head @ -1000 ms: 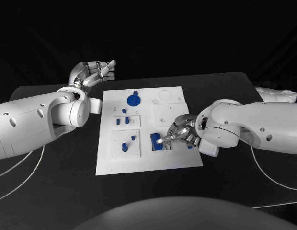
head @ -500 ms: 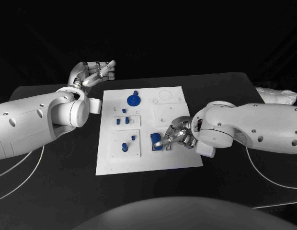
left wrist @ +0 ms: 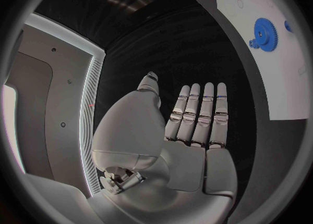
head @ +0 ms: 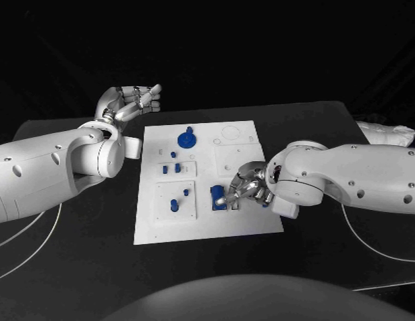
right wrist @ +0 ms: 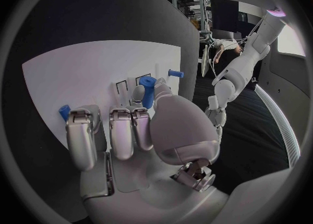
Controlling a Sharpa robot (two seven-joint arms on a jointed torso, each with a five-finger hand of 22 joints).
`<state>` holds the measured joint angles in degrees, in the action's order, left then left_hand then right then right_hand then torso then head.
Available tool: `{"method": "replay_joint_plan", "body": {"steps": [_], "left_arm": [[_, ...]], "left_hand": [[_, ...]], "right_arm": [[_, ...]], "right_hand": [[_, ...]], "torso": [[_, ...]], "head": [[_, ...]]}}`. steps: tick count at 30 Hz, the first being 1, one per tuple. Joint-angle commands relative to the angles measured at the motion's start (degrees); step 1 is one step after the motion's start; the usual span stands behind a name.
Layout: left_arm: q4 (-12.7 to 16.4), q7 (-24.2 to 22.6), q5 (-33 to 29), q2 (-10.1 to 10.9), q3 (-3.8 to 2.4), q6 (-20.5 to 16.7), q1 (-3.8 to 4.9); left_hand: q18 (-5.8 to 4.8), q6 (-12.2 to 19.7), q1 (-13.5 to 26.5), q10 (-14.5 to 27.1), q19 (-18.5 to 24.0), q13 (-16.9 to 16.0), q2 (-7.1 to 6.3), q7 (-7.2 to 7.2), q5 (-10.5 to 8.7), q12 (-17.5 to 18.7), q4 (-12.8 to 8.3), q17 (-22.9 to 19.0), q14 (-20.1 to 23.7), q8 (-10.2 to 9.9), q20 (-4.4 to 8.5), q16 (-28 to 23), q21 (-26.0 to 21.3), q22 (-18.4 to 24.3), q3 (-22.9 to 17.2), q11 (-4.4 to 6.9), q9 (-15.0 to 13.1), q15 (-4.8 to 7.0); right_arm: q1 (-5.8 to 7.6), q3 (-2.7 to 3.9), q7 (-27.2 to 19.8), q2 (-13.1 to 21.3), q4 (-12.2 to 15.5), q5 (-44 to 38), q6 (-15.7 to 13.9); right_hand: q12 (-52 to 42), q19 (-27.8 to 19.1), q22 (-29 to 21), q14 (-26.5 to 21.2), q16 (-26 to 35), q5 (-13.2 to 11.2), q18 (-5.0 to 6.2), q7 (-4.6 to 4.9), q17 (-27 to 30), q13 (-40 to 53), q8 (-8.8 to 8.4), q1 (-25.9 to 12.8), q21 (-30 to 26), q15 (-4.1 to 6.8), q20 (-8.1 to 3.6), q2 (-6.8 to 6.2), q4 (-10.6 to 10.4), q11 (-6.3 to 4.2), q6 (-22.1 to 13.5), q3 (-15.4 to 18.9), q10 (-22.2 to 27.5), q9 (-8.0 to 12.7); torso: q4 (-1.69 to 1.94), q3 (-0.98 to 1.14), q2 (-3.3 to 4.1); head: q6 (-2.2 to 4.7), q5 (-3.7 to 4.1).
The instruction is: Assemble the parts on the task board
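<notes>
Leftmost, the left hand (head: pixel 130 99) hovers off the task board's (head: pixel 207 221) far left corner, fingers straight, side by side, holding nothing. Centrally, blue parts (head: pixel 187 140) sit on the board. The right hand (head: pixel 249 189) pinches 1 blue part (head: pixel 219 198) just right of the board's middle, toward the front.

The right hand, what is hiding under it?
Under the right hand lies the white board, with a blue part poking out beside the fingers. Whether the fingers touch another part below cannot be seen; the hand covers that spot.
</notes>
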<state>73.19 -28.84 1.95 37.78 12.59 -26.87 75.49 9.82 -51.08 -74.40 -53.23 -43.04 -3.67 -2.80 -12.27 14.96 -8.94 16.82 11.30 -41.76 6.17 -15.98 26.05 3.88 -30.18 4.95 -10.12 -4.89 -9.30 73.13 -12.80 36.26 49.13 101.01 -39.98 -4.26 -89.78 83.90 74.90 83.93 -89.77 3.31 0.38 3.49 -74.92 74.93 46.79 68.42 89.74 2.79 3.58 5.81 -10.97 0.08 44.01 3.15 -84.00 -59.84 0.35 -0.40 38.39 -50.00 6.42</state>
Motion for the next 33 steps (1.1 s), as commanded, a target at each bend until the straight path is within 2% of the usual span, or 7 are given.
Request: {"method": "replay_joint_plan", "body": {"steps": [1, 13, 21, 23, 26, 28, 33], "left_arm": [[0.1, -0.4, 0.1, -0.1, -0.05, 0.9, 0.0], [-0.1, -0.3, 0.1, -0.2, -0.05, 1.0, 0.0], [0.0, -0.3, 0.1, -0.1, -0.05, 1.0, 0.0], [0.0, -0.3, 0.1, -0.1, -0.05, 1.0, 0.0], [0.0, -0.2, 0.1, -0.1, -0.05, 0.8, 0.01], [0.1, -0.2, 0.1, -0.1, -0.05, 0.7, 0.01], [0.1, -0.2, 0.1, -0.1, -0.05, 0.6, 0.02]], "left_hand": [[0.57, 0.3, -0.1, 0.5, -0.2, 0.0, 0.53, -0.02, 0.22, -0.3, 0.0, -0.1, 0.4, 0.2, -0.18, 0.2, -0.1, 0.1, -0.2, 0.0, -0.1, 0.06], [0.56, 0.3, -0.2, 0.5, -0.1, 0.0, 0.65, -0.03, 0.22, -0.4, 0.0, -0.2, 0.5, 0.3, -0.19, 0.4, -0.1, 0.2, -0.1, 0.0, -0.1, 0.05], [0.56, 0.3, -0.2, 0.5, -0.1, 0.0, 0.65, -0.03, 0.22, -0.4, 0.0, -0.2, 0.5, 0.3, -0.19, 0.4, -0.1, 0.2, -0.1, 0.0, -0.1, 0.05], [0.57, 0.3, -0.2, 0.6, -0.1, 0.0, 0.68, -0.03, 0.22, -0.4, 0.0, -0.2, 0.5, 0.3, -0.19, 0.4, -0.1, 0.2, -0.1, -0.01, -0.1, 0.05], [0.57, 0.4, -0.2, 0.6, -0.1, 0.0, 0.68, -0.03, 0.22, -0.4, 0.0, -0.2, 0.5, 0.3, -0.19, 0.4, -0.1, 0.2, -0.1, -0.01, -0.1, 0.05], [0.57, 0.4, -0.2, 0.6, -0.1, 0.0, 0.69, -0.03, 0.22, -0.4, 0.0, -0.2, 0.5, 0.3, -0.19, 0.4, -0.1, 0.3, -0.1, -0.01, -0.1, 0.05], [0.57, 0.4, -0.2, 0.6, -0.1, 0.0, 0.69, -0.03, 0.22, -0.5, 0.0, -0.3, 0.5, 0.3, -0.19, 0.4, -0.1, 0.3, -0.1, 0.0, -0.1, 0.05]], "right_arm": [[-0.1, -0.05, 0.0, -0.2, -0.4, -1.2, -0.6], [-0.36, -0.05, -0.5, -0.4, -0.5, -1.5, -1.1], [0.08, -0.04, -4.8, 3.5, 2.7, -0.9, -8.3], [0.65, -0.04, -5.7, 5.0, 3.7, -0.7, -8.9], [1.6, -0.05, -5.7, 8.4, 5.8, -1.4, -8.6], [1.94, -0.06, -5.1, 10.5, 7.0, -3.1, -7.7], [2.19, -0.13, -1.8, 15.1, 9.5, -10.1, -3.8]], "right_hand": [[-0.2, 6.1, 15.1, 6.1, -0.2, -0.2, -0.38, -0.51, -15.1, 15.1, 0.15, 0.1, 0.3, 0.46, -0.31, 0.57, 0.2, -0.54, 0.0, -0.3, -6.0, -0.2], [-0.2, 6.1, 15.1, 6.1, -0.2, -0.2, -0.38, -0.63, -15.1, 15.1, -0.04, 1.0, 0.3, 0.57, -0.43, 0.53, 0.9, -0.66, 0.0, -0.5, -6.0, -0.8], [-0.2, 6.1, 15.1, 6.1, -0.2, 0.3, -0.38, -0.78, -15.1, 15.1, -0.06, 1.0, 0.3, 0.73, -0.57, -0.19, 1.1, -0.82, 0.5, -0.1, -6.0, -1.4], [-0.2, 6.1, 15.1, 6.1, -0.2, 1.0, -0.38, -0.43, -15.1, 15.1, -2.67, 0.7, 0.3, 0.67, -0.56, -0.4, 0.9, -0.61, -0.6, 0.2, -6.0, -0.2], [-0.2, 6.1, 15.1, 6.1, -0.2, 3.8, -0.38, 1.43, -15.1, 15.1, -11.08, 0.4, 0.3, -0.47, 0.14, -0.85, 0.4, 0.93, -2.4, 0.4, -6.0, 5.6], [-0.2, 6.1, 15.1, 6.1, -0.2, 5.9, -0.38, 2.64, -15.1, 15.1, -15.45, 0.4, 0.3, -1.54, 1.0, -1.51, 0.7, 1.97, -1.6, 0.5, -6.0, 9.4], [-0.2, 6.1, 15.1, 6.1, -0.2, 10.7, -0.38, 3.99, -15.1, 15.1, -20.87, -0.6, 0.3, -2.73, 2.33, -2.67, 1.1, 3.44, -1.8, 0.5, -6.0, 14.2]], "torso": [[0.0, 0.02, -0.05], [-0.02, 0.0, 0.01], [0.07, 0.01, 0.05], [0.08, -0.04, 0.01], [0.0, -0.14, -0.07], [-0.03, -0.19, -0.06], [-0.24, -0.05, 0.05]], "head": [[0.0, 0.0], [0.0, 0.12], [0.0, 0.13], [0.0, 0.28], [0.0, 0.58], [0.0, 1.13], [0.0, 2.42]]}}
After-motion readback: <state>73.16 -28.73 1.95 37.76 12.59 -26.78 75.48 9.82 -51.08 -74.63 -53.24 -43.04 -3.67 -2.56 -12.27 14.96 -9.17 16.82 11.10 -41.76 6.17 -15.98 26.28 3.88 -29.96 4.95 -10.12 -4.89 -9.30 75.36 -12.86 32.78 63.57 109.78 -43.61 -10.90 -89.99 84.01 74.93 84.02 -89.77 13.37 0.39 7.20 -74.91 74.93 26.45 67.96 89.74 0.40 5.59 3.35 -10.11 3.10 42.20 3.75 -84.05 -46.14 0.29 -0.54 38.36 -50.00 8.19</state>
